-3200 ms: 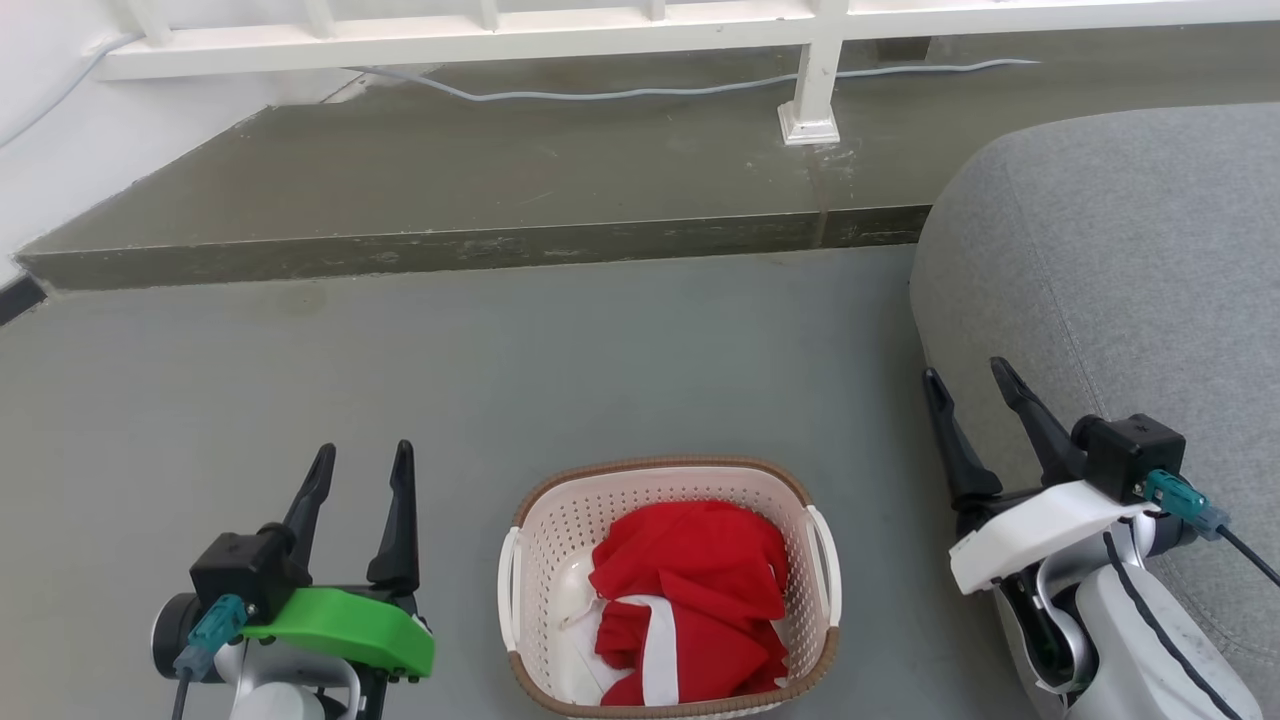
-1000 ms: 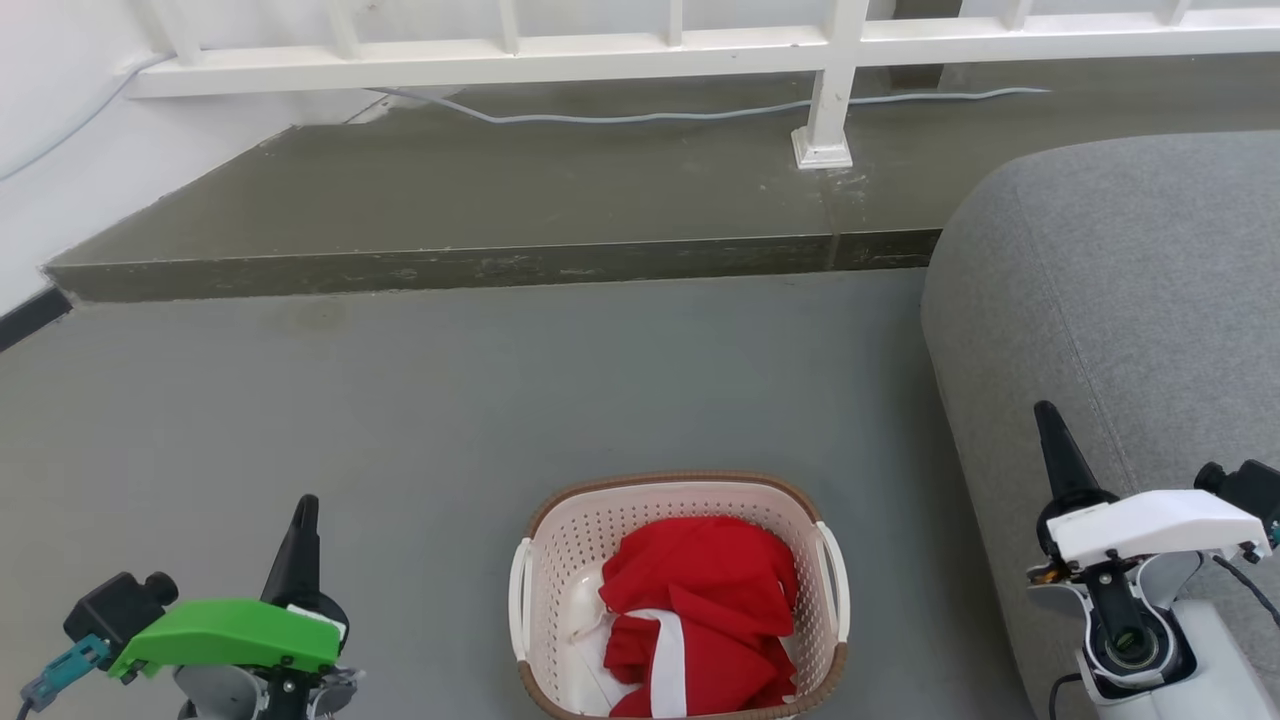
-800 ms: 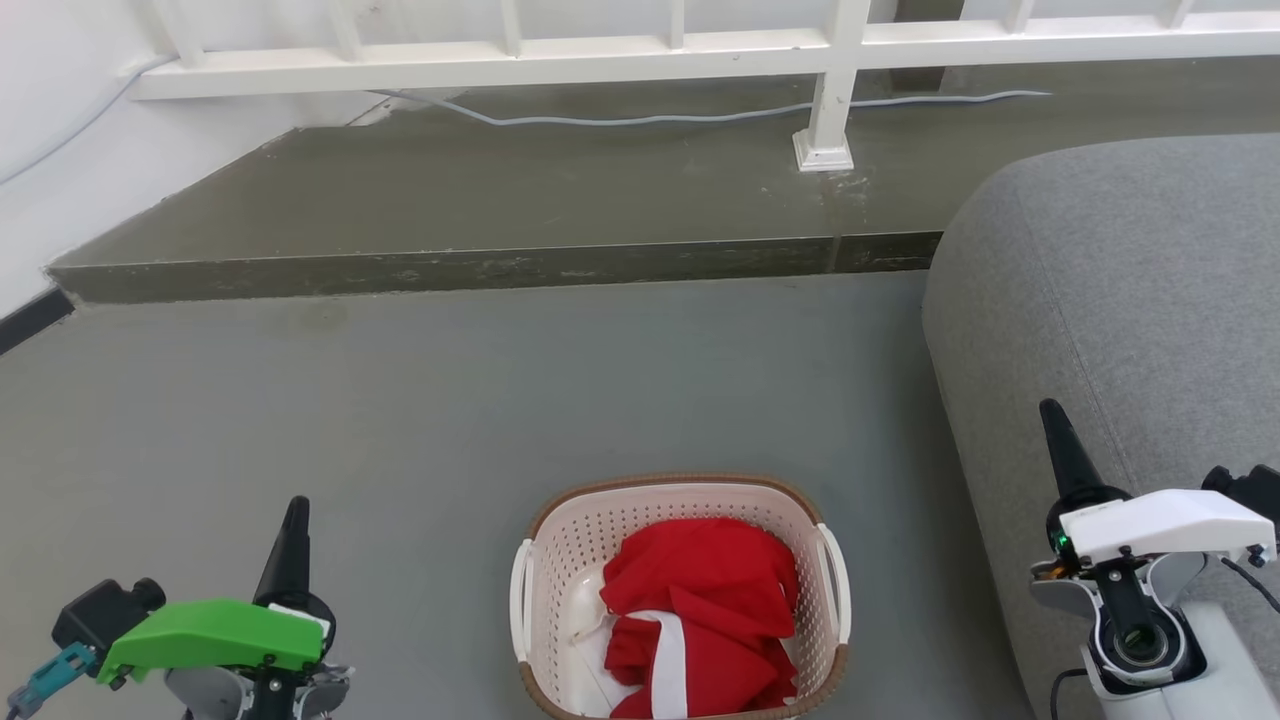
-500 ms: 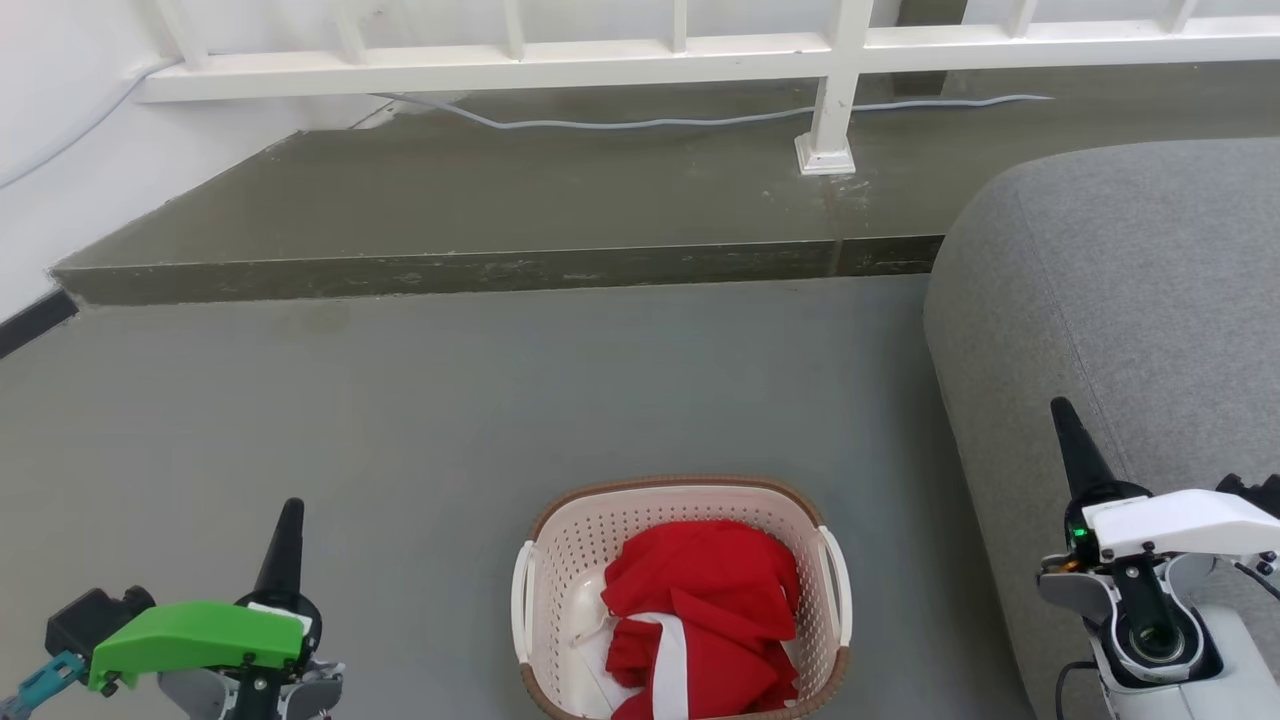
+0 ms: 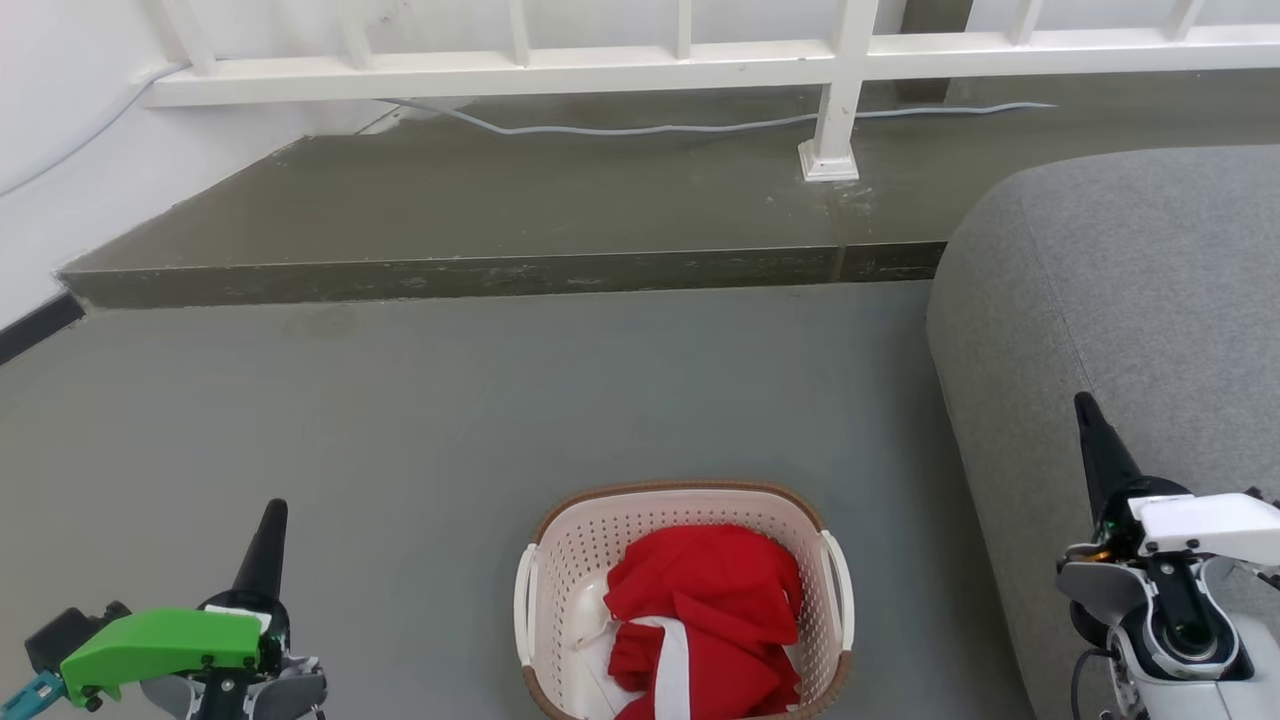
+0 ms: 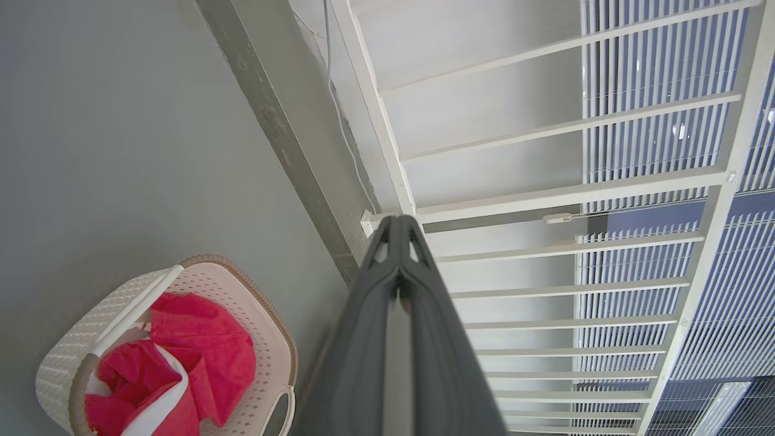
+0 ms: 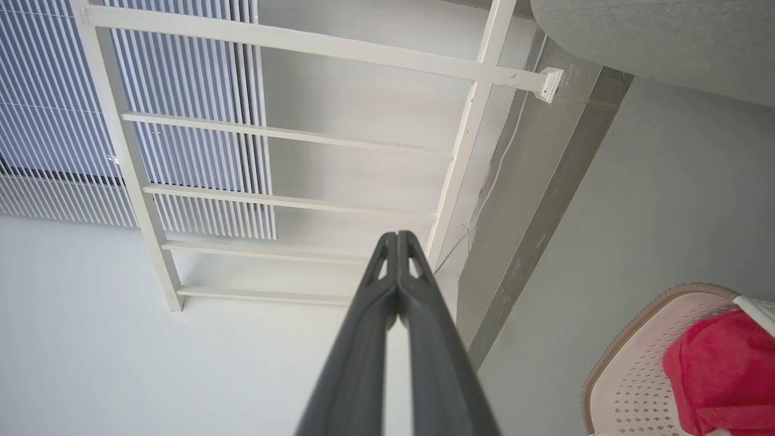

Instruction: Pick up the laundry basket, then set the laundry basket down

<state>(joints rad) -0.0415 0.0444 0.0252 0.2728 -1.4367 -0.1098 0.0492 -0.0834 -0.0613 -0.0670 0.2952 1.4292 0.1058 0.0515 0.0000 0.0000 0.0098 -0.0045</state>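
The laundry basket stands on the grey floor at the bottom centre of the head view, cream-white and perforated with a brown rim band, holding red cloth. It also appears at the lower left of the left wrist view and at the lower right of the right wrist view. My left gripper is well to the basket's left, shut and empty. My right gripper is off to the basket's right, over the sofa's edge, shut and empty. The wrist views confirm both pairs of fingers pressed together, left and right.
A grey sofa fills the right side. A raised concrete step crosses the floor behind the basket, with a white railing and a pale cable on it. Open grey floor lies between basket and step.
Both grippers went from open to shut and turned edge-on, then drifted outward, away from the basket. The camera has tilted slightly. The basket stays on the floor.
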